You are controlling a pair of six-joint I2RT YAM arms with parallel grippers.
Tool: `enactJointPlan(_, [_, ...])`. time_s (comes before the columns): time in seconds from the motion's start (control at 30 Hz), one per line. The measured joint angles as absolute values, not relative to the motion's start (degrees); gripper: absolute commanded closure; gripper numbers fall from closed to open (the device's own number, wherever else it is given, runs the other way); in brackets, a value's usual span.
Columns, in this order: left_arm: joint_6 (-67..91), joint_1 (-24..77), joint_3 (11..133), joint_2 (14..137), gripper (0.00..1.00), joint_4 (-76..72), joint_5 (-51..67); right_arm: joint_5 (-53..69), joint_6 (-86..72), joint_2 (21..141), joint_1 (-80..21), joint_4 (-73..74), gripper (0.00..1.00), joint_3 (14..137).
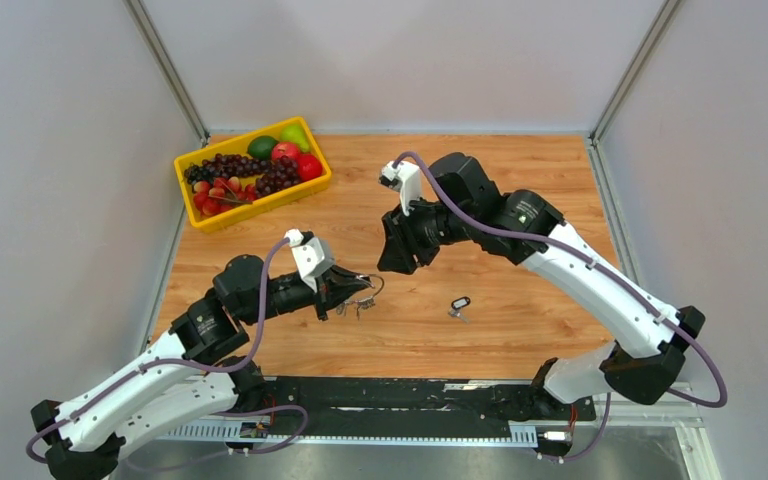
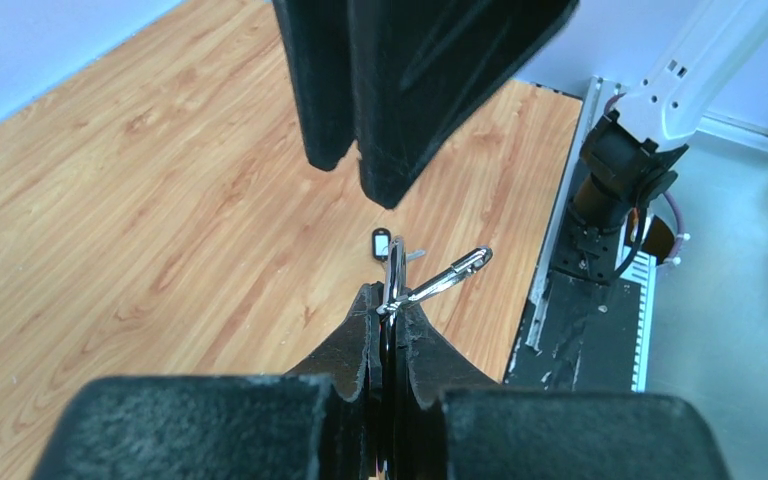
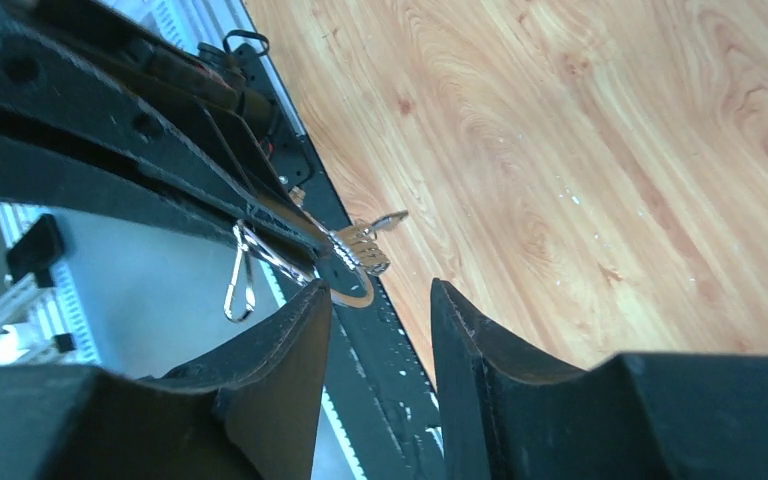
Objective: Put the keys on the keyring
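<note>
The keyring, a thin silver ring seen edge-on, sticks out of my left gripper, which is shut on it. A silver clasp and tiny silver keys hang from the ring. One of the keys, with a black head and a short blade, lies flat on the wood to the right of the ring and is also seen beyond the ring. My right gripper hovers just above and right of the ring. It is open with nothing between its fingers, close to the keyring.
A yellow tray of fruit stands at the back left of the wooden table. Grey walls close in both sides. A black rail runs along the near edge between the arm bases.
</note>
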State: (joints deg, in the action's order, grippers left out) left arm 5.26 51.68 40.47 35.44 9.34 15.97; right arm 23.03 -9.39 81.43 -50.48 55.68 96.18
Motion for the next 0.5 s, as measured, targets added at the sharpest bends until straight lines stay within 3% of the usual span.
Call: enactJointPlan(0.5, [7.6, 51.7, 52.9, 42.3, 1.00, 25.8, 24.7, 10.3, 13.3, 62.5, -60.9, 40.6, 0.57, 79.4])
